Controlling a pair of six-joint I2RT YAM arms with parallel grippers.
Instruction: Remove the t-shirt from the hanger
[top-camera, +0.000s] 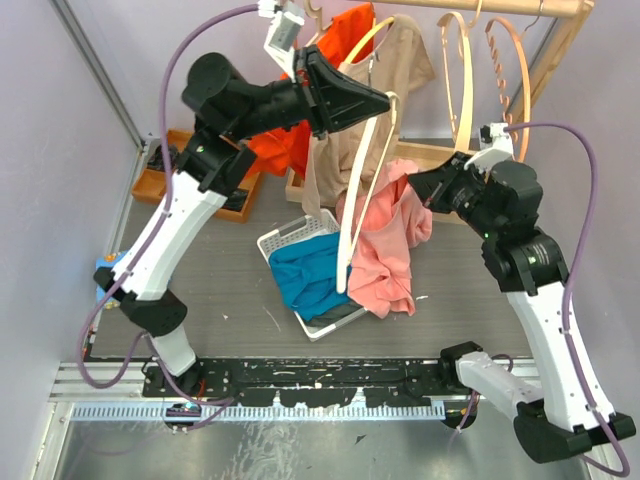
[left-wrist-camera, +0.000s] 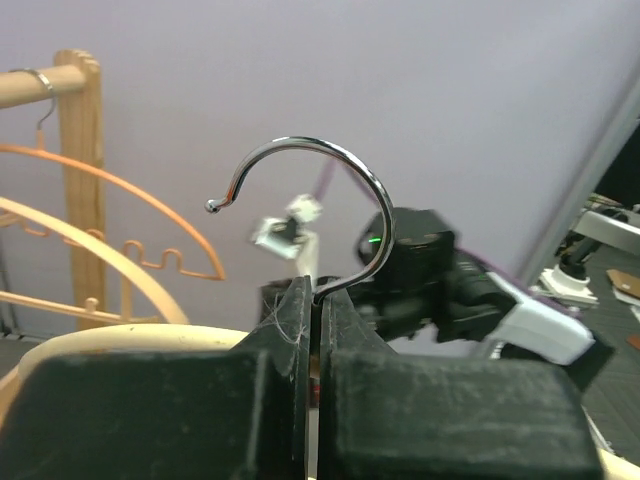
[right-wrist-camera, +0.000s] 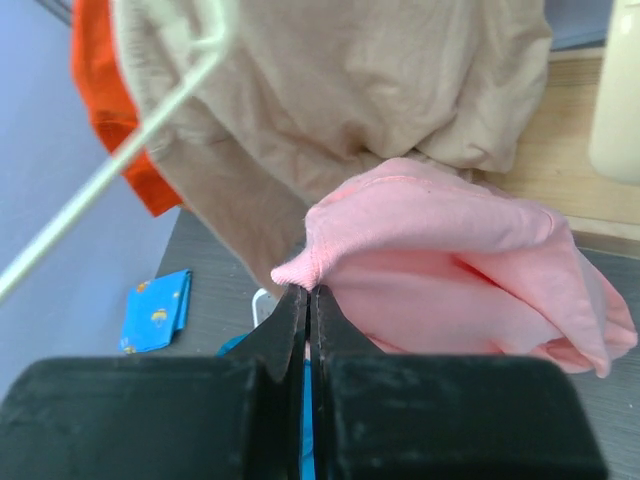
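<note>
A cream hanger (top-camera: 362, 190) hangs tilted in the air, one arm pointing down over the basket. My left gripper (top-camera: 388, 98) is shut on the neck of its metal hook (left-wrist-camera: 383, 215), and in the left wrist view the jaws (left-wrist-camera: 318, 292) pinch the wire. The pink t-shirt (top-camera: 385, 250) droops behind the hanger's bare lower arm. My right gripper (top-camera: 420, 185) is shut on a folded edge of the t-shirt (right-wrist-camera: 450, 270), the cloth bunching just above the jaws (right-wrist-camera: 308, 290). A pale hanger arm (right-wrist-camera: 120, 170) crosses the upper left of the right wrist view.
A wooden rack (top-camera: 500, 6) at the back carries empty hangers (top-camera: 462, 80), a beige shirt (top-camera: 400, 60) and an orange shirt (top-camera: 345, 35). Below the hanger stands a white basket (top-camera: 285, 238) with a blue garment (top-camera: 310, 275). A wooden tray (top-camera: 160, 180) and a blue cloth (top-camera: 105, 272) lie at the left.
</note>
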